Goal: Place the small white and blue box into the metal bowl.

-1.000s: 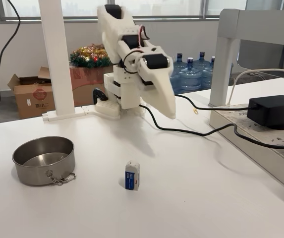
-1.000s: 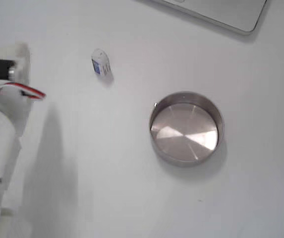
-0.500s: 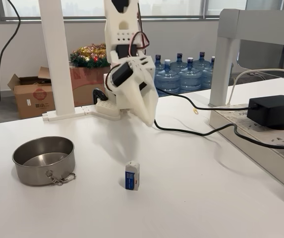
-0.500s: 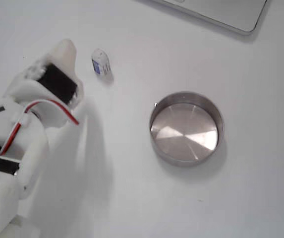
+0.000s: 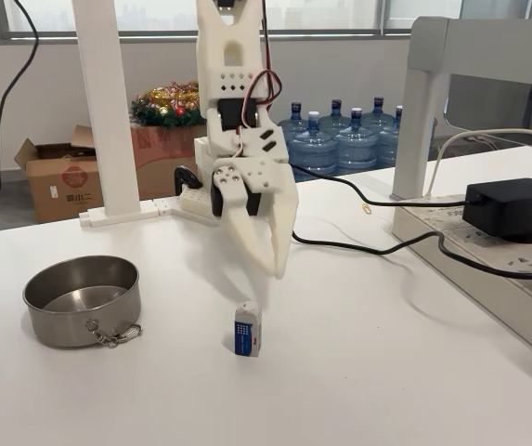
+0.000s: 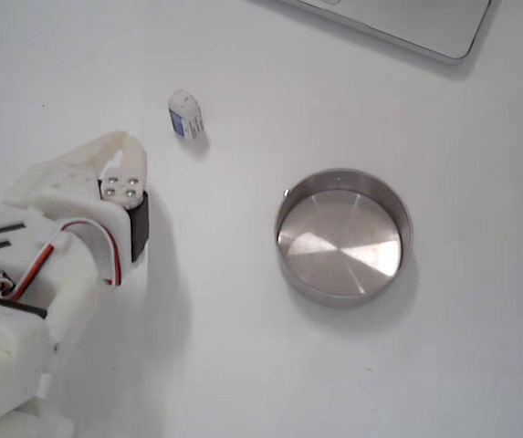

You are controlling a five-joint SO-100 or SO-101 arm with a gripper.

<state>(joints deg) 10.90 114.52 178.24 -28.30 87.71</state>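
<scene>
Box (image 5: 247, 329) stands upright on the white table (image 5: 358, 372), blue face toward the camera in a fixed view. In the top-down fixed view the box (image 6: 184, 116) sits near the upper left, well apart from the bowl (image 6: 343, 235). Nothing touches it.

Bowl (image 5: 82, 299) sits left of the box in the side-on fixed view, well apart, with only reflections showing inside. Clip chain (image 5: 114, 334) hangs off its front rim and lies on the table.

Gripper (image 5: 270, 262) points down, tips above the table, just up and right of the box in that view. Not touching it. Jaws are shut, nothing between them. From above, the gripper (image 6: 120, 146) sits just left of and below the box, a clear gap between them. Red wire (image 5: 267, 79) loops along the arm's wrist.

Arm base (image 5: 202, 200) stands at the far table edge. Black cable (image 5: 358, 246) runs from it across the table to the right, toward a black adapter (image 5: 514, 206) plugged into a power strip (image 5: 488, 269). A white post (image 5: 103, 102) rises behind the bowl, another white frame (image 5: 423, 111) at right.

Background: cardboard carton (image 5: 57, 178) on the floor, a red box topped with Christmas decorations (image 5: 168, 104), water bottles (image 5: 358, 135) by the window. In the top-down view, a laptop corner (image 6: 407, 23) lies at the top edge.
</scene>
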